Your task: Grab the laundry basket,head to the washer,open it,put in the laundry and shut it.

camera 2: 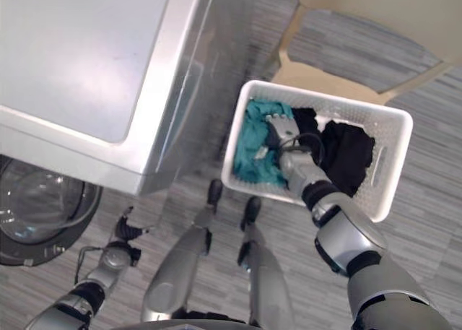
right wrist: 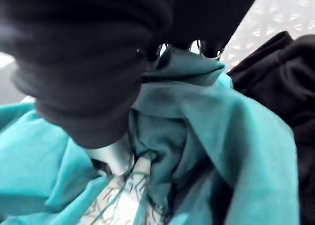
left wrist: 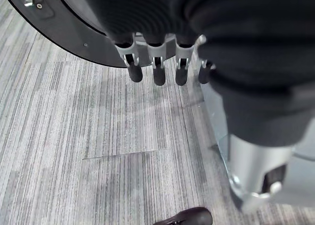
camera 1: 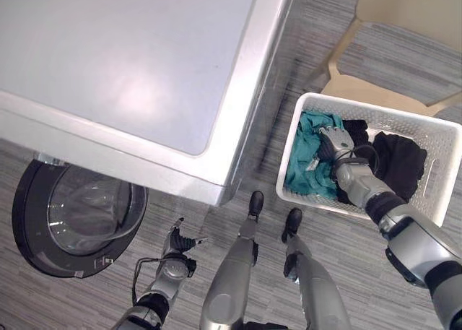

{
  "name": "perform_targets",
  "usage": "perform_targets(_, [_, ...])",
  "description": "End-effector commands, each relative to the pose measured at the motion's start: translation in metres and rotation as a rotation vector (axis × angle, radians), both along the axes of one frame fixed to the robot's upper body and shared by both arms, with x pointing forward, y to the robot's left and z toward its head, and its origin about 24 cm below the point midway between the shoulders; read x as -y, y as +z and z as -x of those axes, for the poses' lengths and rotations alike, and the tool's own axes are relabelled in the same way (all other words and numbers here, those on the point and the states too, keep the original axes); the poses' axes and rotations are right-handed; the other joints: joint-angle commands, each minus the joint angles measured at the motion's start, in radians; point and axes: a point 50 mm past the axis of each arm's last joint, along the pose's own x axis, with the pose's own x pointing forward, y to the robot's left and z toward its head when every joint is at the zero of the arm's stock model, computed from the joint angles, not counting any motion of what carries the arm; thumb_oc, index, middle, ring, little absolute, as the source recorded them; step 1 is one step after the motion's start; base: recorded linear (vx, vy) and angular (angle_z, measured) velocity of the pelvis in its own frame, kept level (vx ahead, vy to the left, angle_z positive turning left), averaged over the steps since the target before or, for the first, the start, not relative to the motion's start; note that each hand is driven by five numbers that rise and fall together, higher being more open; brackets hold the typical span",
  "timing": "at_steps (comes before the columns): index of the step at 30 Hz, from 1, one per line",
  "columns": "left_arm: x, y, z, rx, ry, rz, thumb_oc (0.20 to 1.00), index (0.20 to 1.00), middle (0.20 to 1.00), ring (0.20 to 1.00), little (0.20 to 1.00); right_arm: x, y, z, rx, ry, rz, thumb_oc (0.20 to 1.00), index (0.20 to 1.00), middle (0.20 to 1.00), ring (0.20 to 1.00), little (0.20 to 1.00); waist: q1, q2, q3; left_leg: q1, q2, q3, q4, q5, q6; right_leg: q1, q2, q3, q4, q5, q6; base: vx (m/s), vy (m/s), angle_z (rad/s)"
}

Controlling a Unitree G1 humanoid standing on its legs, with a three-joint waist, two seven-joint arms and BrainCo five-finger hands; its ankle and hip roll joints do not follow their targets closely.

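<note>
A white laundry basket (camera 1: 449,172) stands on a beige chair to the right of the washer (camera 1: 123,63). It holds a teal garment (camera 1: 304,167) and black clothes (camera 1: 401,160). My right hand (camera 1: 333,142) reaches into the basket, its fingers and thumb closing on a bunched fold of the teal garment (right wrist: 246,136). The washer's round door (camera 1: 72,214) hangs swung open at the lower left. My left hand (camera 1: 175,243) hovers above the floor beside that door, its fingers (left wrist: 155,70) straight and holding nothing. The washer's top hides the drum opening.
The beige chair's backrest stands just behind the basket. Grey striped carpet (left wrist: 98,136) lies between the washer's front corner and the basket.
</note>
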Motion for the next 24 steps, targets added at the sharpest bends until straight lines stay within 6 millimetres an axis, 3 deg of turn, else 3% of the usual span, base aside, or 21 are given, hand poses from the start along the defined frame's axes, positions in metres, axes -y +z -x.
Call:
perform_targets(1, [-0.008, -0.002, 0.007, -0.003, 0.053, -0.01, 1.0, 1.0, 1.0, 1.0, 1.0, 0.002, -0.022, 0.016, -0.049, 0.023, -0.105, 0.2, 0.2, 0.2, 0.2, 0.2, 0.01, -0.042, -0.019, 0.008, -0.014, 0.063, 0.028, -0.054, -0.03, 0.044, -0.083, 0.063, 0.025, -0.037, 0.112, 0.0, 0.0, 0.0])
perform_targets(8, [-0.003, -0.012, 0.02, -0.055, 0.058, 0.021, 1.0, 1.0, 1.0, 1.0, 1.0, 0.001, -0.019, 0.039, 0.013, 0.088, -0.313, 0.2, 0.2, 0.2, 0.2, 0.2, -0.024, -0.056, -0.075, 0.115, -0.015, 0.072, -0.004, -0.073, -0.022, 0.135, -0.085, 0.053, 0.007, -0.04, 0.118, 0.07, 0.003, 0.01])
perform_targets(10, [-0.006, -0.02, 0.037, -0.105, 0.08, 0.034, 1.0, 1.0, 1.0, 1.0, 1.0, 0.007, -0.021, 0.061, 0.033, 0.095, -0.503, 0.2, 0.2, 0.2, 0.2, 0.2, -0.05, -0.067, -0.127, 0.198, -0.018, 0.078, -0.005, -0.108, -0.007, 0.207, -0.09, 0.056, 0.0, -0.049, 0.124, 0.19, 0.034, 0.0])
perform_targets(14, [-0.012, -0.026, 0.053, -0.146, 0.11, 0.035, 1.0, 1.0, 1.0, 1.0, 1.0, 0.014, -0.02, 0.078, 0.05, 0.102, -0.635, 0.2, 0.2, 0.2, 0.2, 0.2, -0.07, -0.075, -0.182, 0.249, -0.019, 0.085, -0.011, -0.123, 0.002, 0.25, -0.092, 0.061, -0.009, -0.05, 0.13, 0.14, 0.042, -0.09])
perform_targets(20, [-0.021, -0.036, 0.079, -0.219, 0.161, 0.04, 1.0, 1.0, 1.0, 1.0, 1.0, 0.022, -0.012, 0.107, 0.073, 0.149, -0.953, 0.2, 0.2, 0.2, 0.2, 0.2, -0.105, -0.068, -0.268, 0.355, -0.021, 0.11, -0.036, -0.145, 0.012, 0.32, -0.094, 0.076, -0.013, -0.051, 0.139, 0.09, 0.059, -0.16])
perform_targets(24, [-0.027, -0.04, 0.098, -0.246, 0.218, 0.065, 1.0, 1.0, 1.0, 1.0, 1.0, 0.014, -0.002, 0.129, 0.075, 0.261, -1.116, 0.2, 0.2, 0.2, 0.2, 0.2, -0.119, -0.058, -0.306, 0.424, -0.018, 0.134, -0.055, -0.162, 0.023, 0.347, -0.087, 0.1, -0.003, -0.048, 0.147, 0.04, 0.065, -0.22])
